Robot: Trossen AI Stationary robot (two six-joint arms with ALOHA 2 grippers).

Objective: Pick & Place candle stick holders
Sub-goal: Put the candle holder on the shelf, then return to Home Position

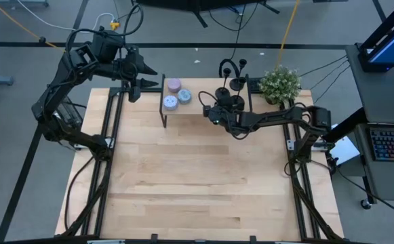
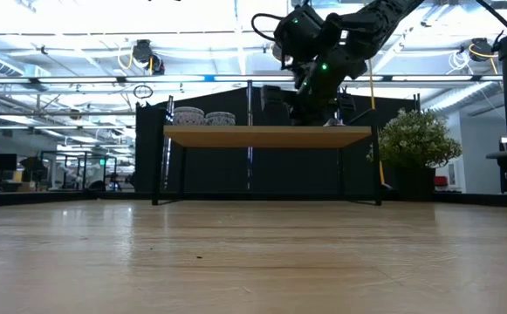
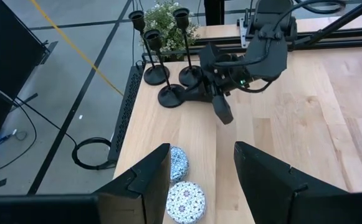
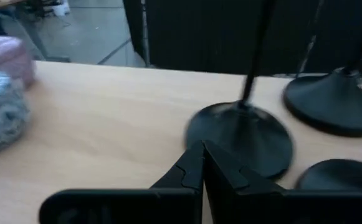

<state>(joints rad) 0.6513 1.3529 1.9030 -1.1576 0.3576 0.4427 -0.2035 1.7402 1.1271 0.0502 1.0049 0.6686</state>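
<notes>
Three black candle stick holders (image 3: 171,93) stand on their round bases at the right end of a small raised wooden shelf (image 1: 193,85); they also show in the high view (image 1: 230,85). My right gripper (image 4: 202,149) is shut, and its tips are level at the rim of the nearest holder's base (image 4: 240,134). It also shows in the high view (image 1: 211,112) and in the low view (image 2: 314,96). My left gripper (image 3: 202,168) is open and empty. It hovers beyond the shelf's left end (image 1: 146,80), to the left of the candle tins. My right gripper's shut fingertips (image 4: 193,163) point level toward the table's far edge, at the near rim of one holder's base (image 4: 221,152). I cannot tell whether they touch it. The holder stands upright on the shelf.
Three round candle tins, one lilac (image 1: 173,85) and two pale blue patterned (image 1: 171,102), sit on the shelf's left end. A potted plant (image 1: 280,83) stands to the right of the shelf. The wide wooden table (image 1: 203,183) lies in front of the shelf.
</notes>
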